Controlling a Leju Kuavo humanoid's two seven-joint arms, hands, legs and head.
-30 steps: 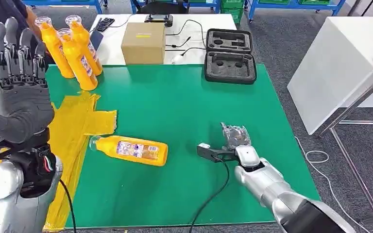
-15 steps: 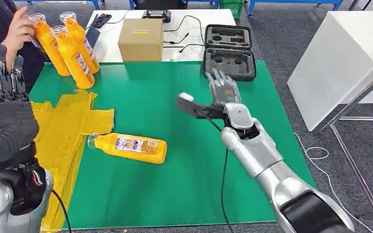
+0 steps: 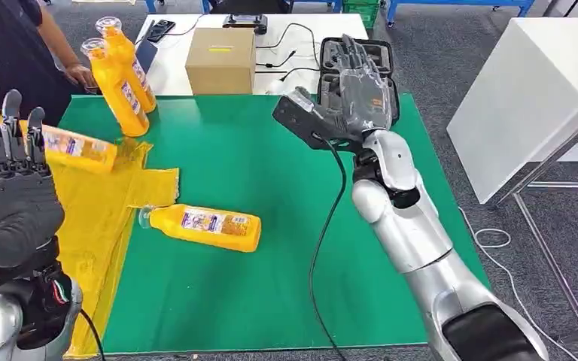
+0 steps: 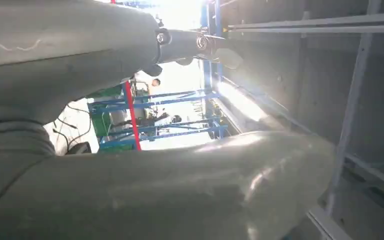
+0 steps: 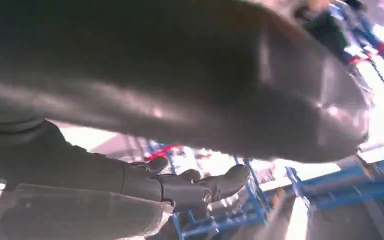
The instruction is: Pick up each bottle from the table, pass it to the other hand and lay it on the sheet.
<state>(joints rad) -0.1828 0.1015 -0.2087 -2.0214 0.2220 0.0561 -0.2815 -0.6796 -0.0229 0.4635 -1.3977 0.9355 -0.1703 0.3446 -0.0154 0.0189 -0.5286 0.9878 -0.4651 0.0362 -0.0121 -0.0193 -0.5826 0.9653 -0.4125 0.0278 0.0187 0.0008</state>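
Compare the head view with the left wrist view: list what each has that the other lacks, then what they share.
Head view alone: the green table, the yellow sheet, a bottle lying on the green, another on the sheet behind the left hand's fingers, two standing bottles, a cardboard box, a foam-lined case, the raised right hand, a person's arm.
Left wrist view alone: bright light behind.
Both: blue shelving; the left hand, open, holding nothing.

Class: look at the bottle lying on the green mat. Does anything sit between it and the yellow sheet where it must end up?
Nothing visible does. The lying bottle rests on the green mat with its cap end at the edge of the yellow sheet, and the strip between them is bare.
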